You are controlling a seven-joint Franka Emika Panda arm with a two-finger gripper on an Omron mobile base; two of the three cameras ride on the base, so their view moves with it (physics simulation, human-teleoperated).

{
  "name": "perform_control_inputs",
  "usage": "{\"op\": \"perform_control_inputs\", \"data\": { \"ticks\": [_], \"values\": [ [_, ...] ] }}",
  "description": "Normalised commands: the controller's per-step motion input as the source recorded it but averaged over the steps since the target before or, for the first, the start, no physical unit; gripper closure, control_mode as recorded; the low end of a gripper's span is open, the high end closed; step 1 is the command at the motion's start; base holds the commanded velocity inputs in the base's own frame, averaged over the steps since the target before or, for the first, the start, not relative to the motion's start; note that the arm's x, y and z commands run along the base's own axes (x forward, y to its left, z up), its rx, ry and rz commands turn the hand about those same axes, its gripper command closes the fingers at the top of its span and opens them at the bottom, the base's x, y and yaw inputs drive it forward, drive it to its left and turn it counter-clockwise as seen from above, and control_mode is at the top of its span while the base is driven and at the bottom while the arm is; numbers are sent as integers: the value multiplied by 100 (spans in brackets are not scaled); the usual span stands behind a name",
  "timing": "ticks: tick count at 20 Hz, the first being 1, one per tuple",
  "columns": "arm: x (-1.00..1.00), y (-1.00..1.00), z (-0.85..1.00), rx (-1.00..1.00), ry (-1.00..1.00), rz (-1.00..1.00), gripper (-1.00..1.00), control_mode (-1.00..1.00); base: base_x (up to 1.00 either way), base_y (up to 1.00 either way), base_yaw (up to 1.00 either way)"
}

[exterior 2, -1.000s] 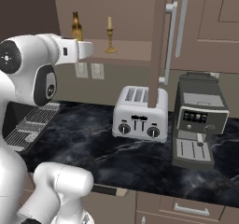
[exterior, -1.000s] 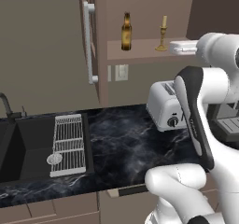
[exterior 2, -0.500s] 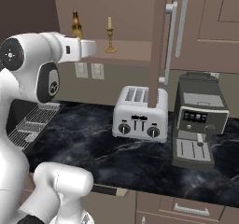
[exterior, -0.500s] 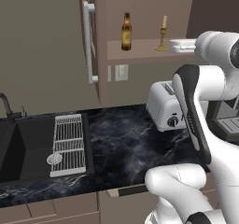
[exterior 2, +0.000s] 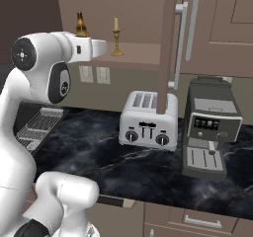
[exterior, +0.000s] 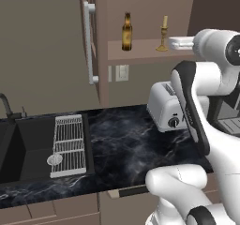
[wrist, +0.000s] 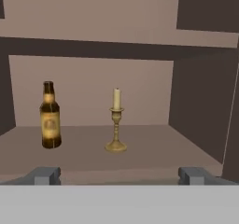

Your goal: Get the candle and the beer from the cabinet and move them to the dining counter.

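Edged closer to the cabinet (exterior: 140,13), gripper (wrist: 119,174) spread wide, empty. Candle (wrist: 115,125): light, stiff, tippy; best pinched mid-stem. Beer (wrist: 50,122): slick glass.

We can't read the beer (wrist: 50,117) label, too blurry. Right base view: arm covers most of the beer (exterior 2: 81,25). Coffee machine (exterior: 228,114) is mostly behind the arm in left base view; sink (exterior: 14,149) cut by left edge.
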Motion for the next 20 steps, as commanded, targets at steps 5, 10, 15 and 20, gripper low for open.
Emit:
{"op": "perform_control_inputs", "data": {
  "ticks": [5, 10, 15, 20],
  "values": [
    [26, 0, 0, 0, -1, 0, -100, -100, 0, 0, 0],
    [23, 0, 0, 0, -1, 0, -100, -100, 0, 0, 0],
    [19, -2, 0, 0, -3, 0, -100, -100, 0, 0, 0],
    [11, -8, 0, 0, -4, 0, -100, -100, 0, 0, 0]
  ]
}}
